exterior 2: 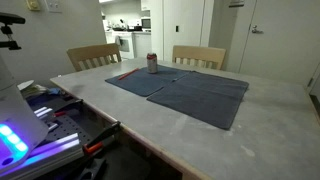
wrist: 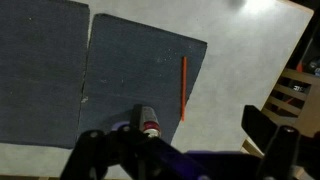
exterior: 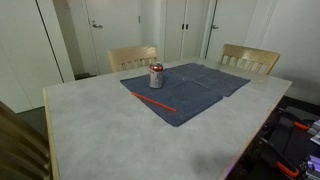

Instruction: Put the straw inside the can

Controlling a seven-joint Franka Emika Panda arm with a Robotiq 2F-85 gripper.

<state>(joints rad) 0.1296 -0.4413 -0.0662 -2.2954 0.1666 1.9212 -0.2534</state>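
Note:
The silver can [exterior: 156,76] with red markings stands upright on a dark blue cloth [exterior: 205,88] on the table. The red-orange straw [exterior: 153,101] lies flat on the cloth just in front of the can, apart from it. Both show in the exterior view from the opposite side, the can [exterior 2: 152,63] and the straw [exterior 2: 123,73]. In the wrist view the straw [wrist: 183,88] lies to the right of the can [wrist: 148,120]. My gripper [wrist: 175,150] hangs high above them, open and empty, its dark fingers spread wide. The gripper is not seen in either exterior view.
The light table [exterior: 90,130] has two wooden chairs [exterior: 133,57] [exterior: 250,58] at its far side. The cloth [wrist: 120,70] is in two separate pieces side by side. Equipment and cables sit beside the table edge [exterior 2: 50,110].

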